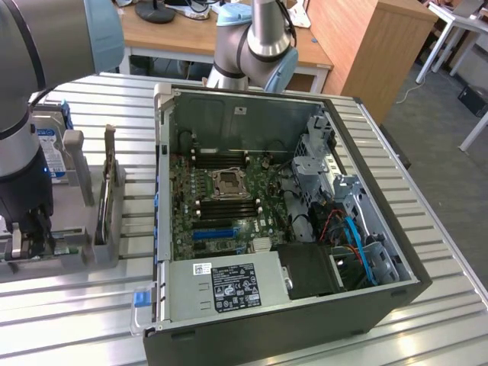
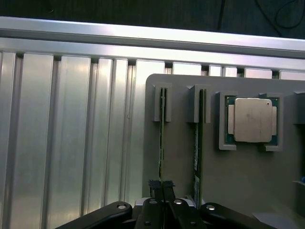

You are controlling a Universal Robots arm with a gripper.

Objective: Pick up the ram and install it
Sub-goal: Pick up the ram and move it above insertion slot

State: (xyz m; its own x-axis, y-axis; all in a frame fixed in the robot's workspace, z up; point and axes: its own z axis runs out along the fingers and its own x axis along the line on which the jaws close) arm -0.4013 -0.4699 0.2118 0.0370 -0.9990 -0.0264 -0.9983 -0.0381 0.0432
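Fingers (image 2: pixel 155 186) stand almost together, clamped across the thin edge of the ram (image 2: pixel 161 138). You will find it on edge in the holder (image 2: pixel 248 191), in the slot nearest the holder's outer edge, long axis running straight away from the fingers.

Bright, even room light glares off the ribbed metal table (image 2: pixel 71 143), while the computer case (image 1: pixel 206 122) interior lies shadowed.

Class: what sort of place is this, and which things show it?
Probably a robotics lab for computer assembly: an open computer case on a slatted metal table, a grey holder with ram sticks and a CPU chip, wooden desks behind.
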